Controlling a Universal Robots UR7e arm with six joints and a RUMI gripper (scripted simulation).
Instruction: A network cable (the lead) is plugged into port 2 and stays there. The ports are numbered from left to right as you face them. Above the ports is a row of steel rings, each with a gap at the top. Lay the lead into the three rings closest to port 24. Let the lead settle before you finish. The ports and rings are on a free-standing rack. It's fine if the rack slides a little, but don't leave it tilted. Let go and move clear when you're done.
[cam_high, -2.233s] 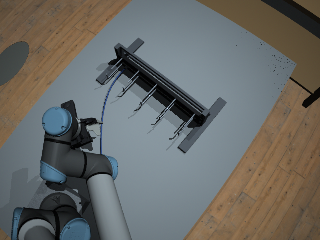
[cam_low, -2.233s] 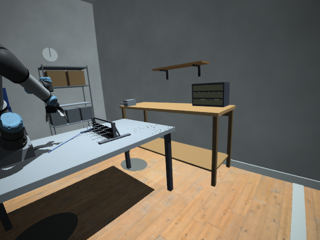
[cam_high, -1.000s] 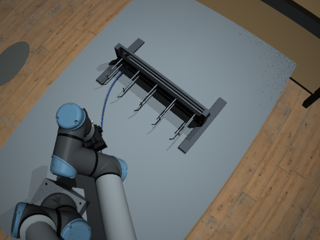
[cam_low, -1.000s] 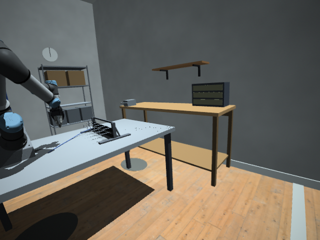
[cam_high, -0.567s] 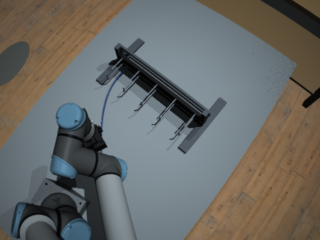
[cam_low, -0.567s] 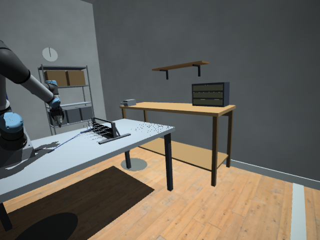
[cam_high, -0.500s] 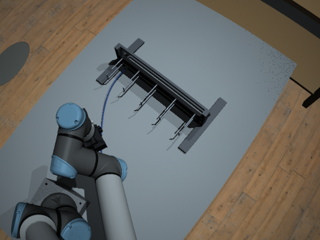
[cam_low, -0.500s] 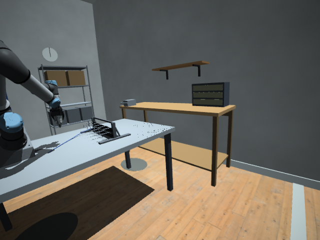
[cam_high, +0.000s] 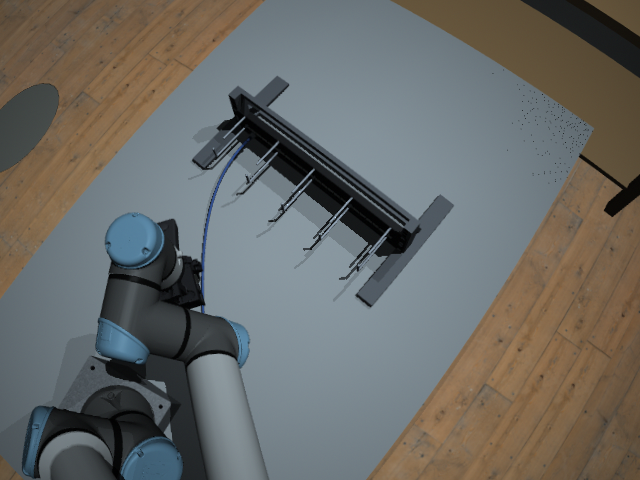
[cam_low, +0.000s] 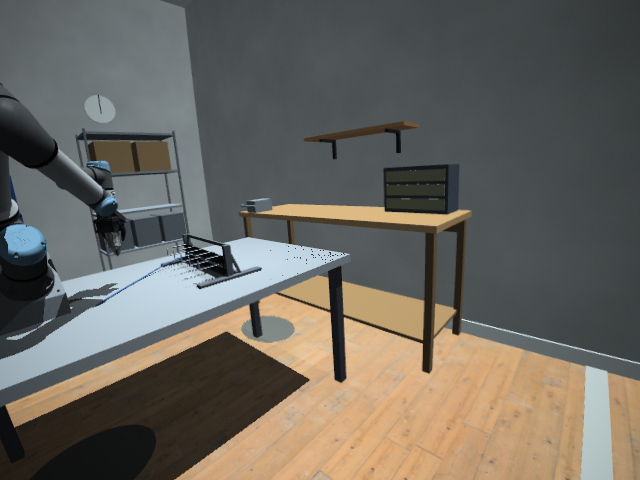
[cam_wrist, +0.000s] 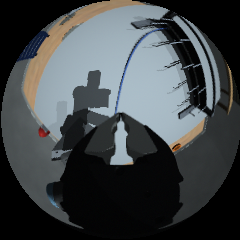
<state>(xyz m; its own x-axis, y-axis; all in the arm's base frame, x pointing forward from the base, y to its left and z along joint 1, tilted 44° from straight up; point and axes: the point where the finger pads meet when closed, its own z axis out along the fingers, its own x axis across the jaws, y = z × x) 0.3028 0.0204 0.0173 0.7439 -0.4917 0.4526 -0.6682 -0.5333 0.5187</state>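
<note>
The black rack (cam_high: 330, 173) stands on its two feet on the grey table, with a row of steel rings (cam_high: 294, 198) sticking out from its front. The blue lead (cam_high: 209, 206) is plugged in near the rack's left end and curves along the table toward the arm's base. It also shows in the exterior view (cam_low: 136, 279), flat on the table, and in the wrist view (cam_wrist: 127, 65). None of it sits in a ring. My gripper (cam_low: 114, 242) hangs well above the table over the lead's free end. Its fingers are shut with nothing between them.
The rings nearest the right end (cam_high: 364, 255) stand free, next to the rack's right foot (cam_high: 405, 250). The arm's base (cam_high: 118, 408) fills the table's near left corner. A wooden bench (cam_low: 361, 217) stands beyond the table.
</note>
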